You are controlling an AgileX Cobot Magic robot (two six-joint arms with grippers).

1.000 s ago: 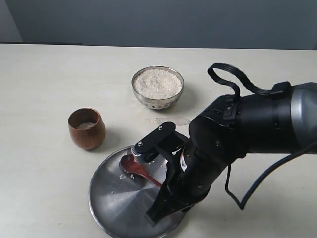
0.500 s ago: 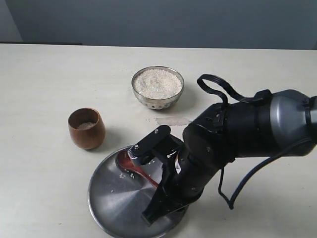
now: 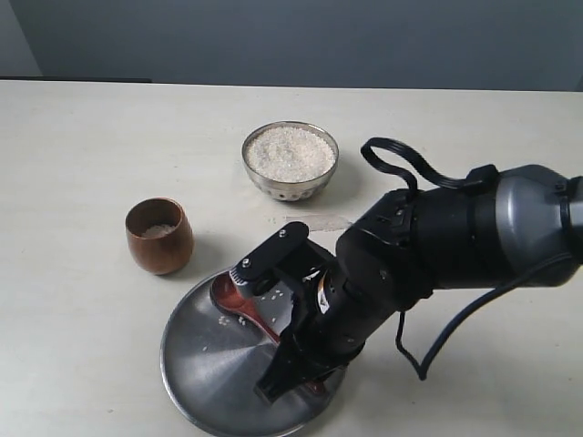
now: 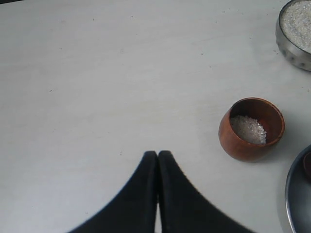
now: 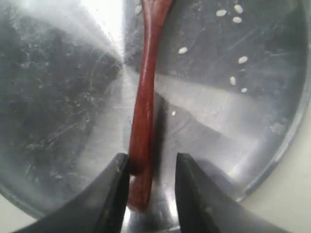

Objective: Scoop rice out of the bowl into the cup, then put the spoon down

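The spoon (image 3: pixel 231 295) lies on the steel plate (image 3: pixel 196 369), its round end toward the cup (image 3: pixel 159 237). My right gripper (image 3: pixel 256 335) is low over the plate and open. The spoon's handle (image 5: pixel 146 97) runs between the jaws, against one finger, with a clear gap to the other. The bowl (image 3: pixel 273 187) holds a heap of rice (image 3: pixel 290 152) at the back. A little rice (image 4: pixel 248 129) sits in the cup (image 4: pixel 243 145). My left gripper (image 4: pixel 157 154) is shut and empty over bare table, beside the cup.
A few loose grains (image 5: pixel 236 19) lie on the plate (image 5: pixel 63 97) near the spoon's round end. The right arm's black body and cable (image 3: pixel 455 237) cover the table to the right of the plate. The bowl's edge (image 4: pixel 286 41) shows in the left wrist view.
The right jaws have opened and let go of the spoon handle. The gripper and spoon have sunk slightly toward the plate. The cup and bowl have not moved.
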